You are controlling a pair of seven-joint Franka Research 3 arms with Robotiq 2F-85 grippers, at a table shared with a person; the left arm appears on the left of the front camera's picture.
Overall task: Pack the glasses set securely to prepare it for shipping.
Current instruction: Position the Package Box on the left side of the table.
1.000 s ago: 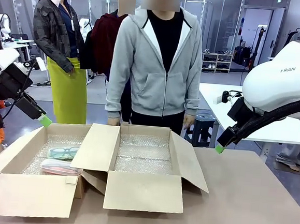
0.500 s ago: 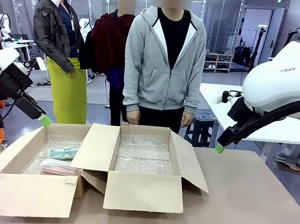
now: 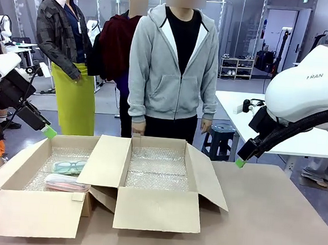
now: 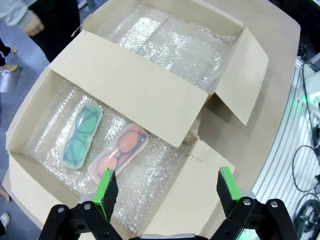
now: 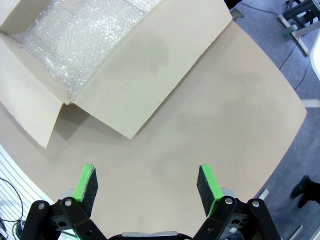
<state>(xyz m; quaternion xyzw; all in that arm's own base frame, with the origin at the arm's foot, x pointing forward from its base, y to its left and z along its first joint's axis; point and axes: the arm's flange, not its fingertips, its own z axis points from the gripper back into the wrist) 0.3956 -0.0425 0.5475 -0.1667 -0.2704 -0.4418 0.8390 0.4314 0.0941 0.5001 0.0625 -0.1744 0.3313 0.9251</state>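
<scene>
Grey floor [image 3: 106,104], white side table [image 3: 239,108], grey stool [image 3: 216,139], shoe shelf [image 3: 237,67], dark doorway [image 3: 277,43], bright overhead light

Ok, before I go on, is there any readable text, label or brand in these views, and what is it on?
"RAN": dark letters on the white shell of the right arm, front view, cut off on both sides.
Green sign above the far doorway: too small to read.
Cardboard boxes, mint-green case and pink case: no print or label shows.
</scene>
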